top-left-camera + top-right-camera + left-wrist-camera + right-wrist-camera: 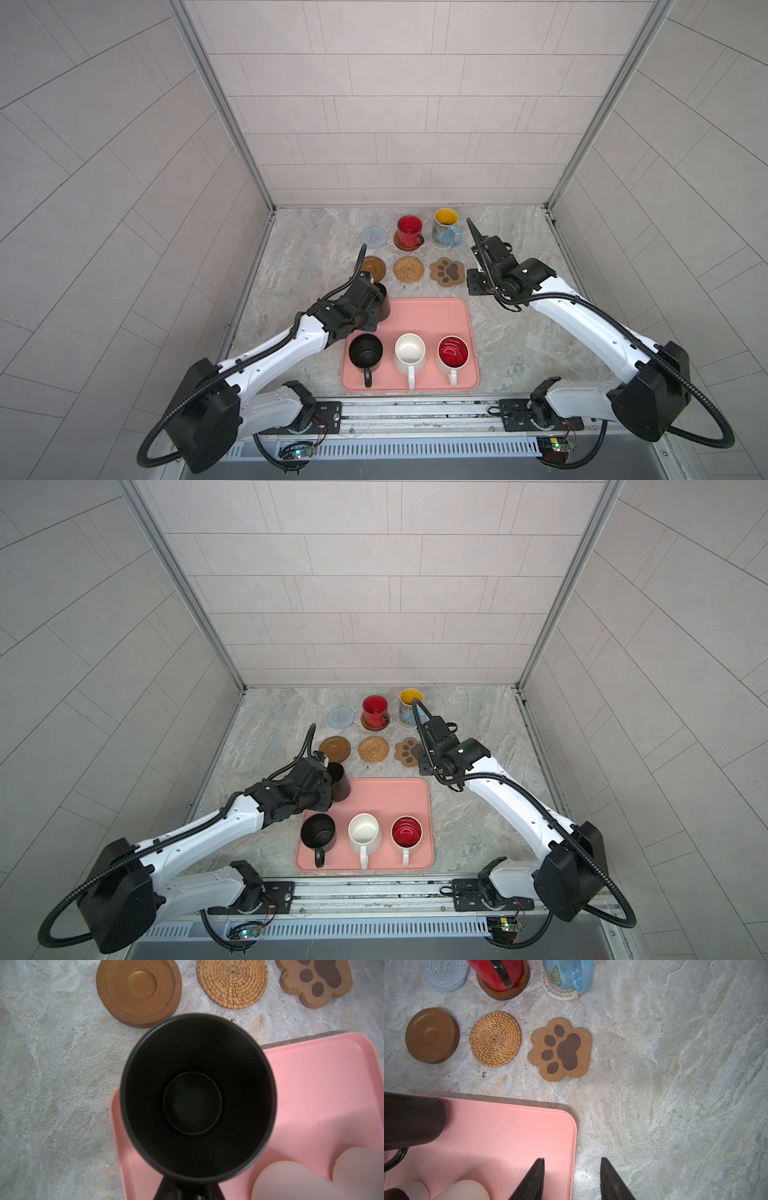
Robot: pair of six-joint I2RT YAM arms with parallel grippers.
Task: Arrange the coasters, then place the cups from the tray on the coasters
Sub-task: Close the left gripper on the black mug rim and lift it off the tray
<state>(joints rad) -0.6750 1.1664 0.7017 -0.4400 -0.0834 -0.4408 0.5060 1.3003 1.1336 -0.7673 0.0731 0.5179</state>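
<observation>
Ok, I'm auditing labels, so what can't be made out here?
- Left hand: fingers hidden by its wrist in both top views, by the black mug in the left wrist view.
- Whitish coaster: mostly under the blue mug in every view.
- White mugs: blurred, cut off, left wrist view.

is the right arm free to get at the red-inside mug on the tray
Probably yes: the right gripper is open and empty, the red-inside mug stands rightmost on the tray, and the left gripper holds its black mug far left.
</observation>
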